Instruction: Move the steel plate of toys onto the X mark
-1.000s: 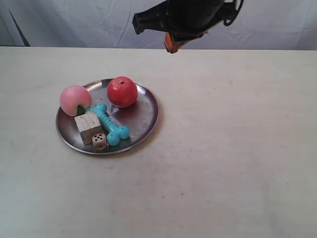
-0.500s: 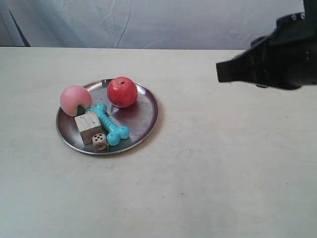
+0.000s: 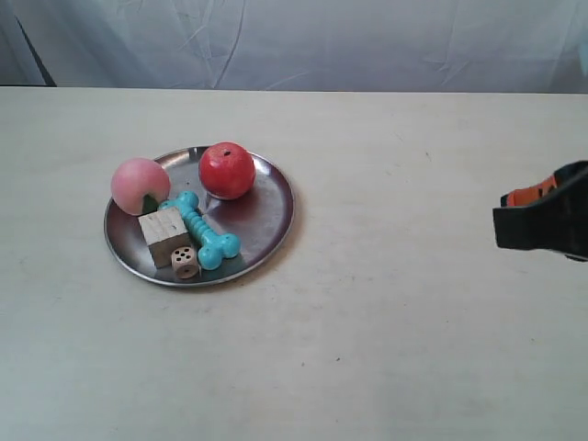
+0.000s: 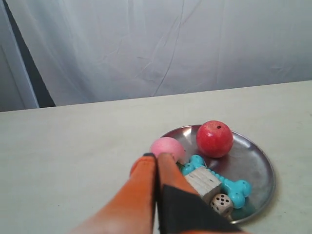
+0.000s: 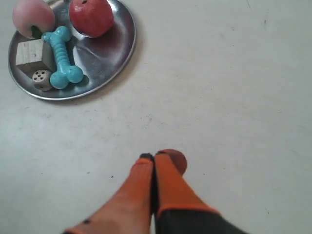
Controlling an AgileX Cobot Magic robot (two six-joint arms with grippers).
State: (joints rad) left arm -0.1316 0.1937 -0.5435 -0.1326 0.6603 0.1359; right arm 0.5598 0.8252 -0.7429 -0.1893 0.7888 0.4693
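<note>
Plate (image 3: 268, 217) sits flat on the desk (image 3: 395, 349), left of centre in the exterior view, carrying apple (image 3: 226, 170), peach (image 3: 138, 184), bone (image 3: 202, 230), cube (image 3: 163, 236) and die (image 3: 186, 263), all loose inside the rim. X mark: not made out in any view. Left tool (image 4: 156, 160): fingers pressed together, nothing held, aimed at the plate from the peach side. Right tool (image 5: 153, 158): fingers likewise together and empty, over bare desk well apart from the plate. An arm (image 3: 544, 220) shows at the right edge of the exterior view. Judgement: the plate is stiff, thin metal, probably light but smooth and slippery. The raised rim is the only hold, best at the bare stretch on the apple side. The round fruit and die would likely roll if it tips, so keep it level, or slide it along the desk.
</note>
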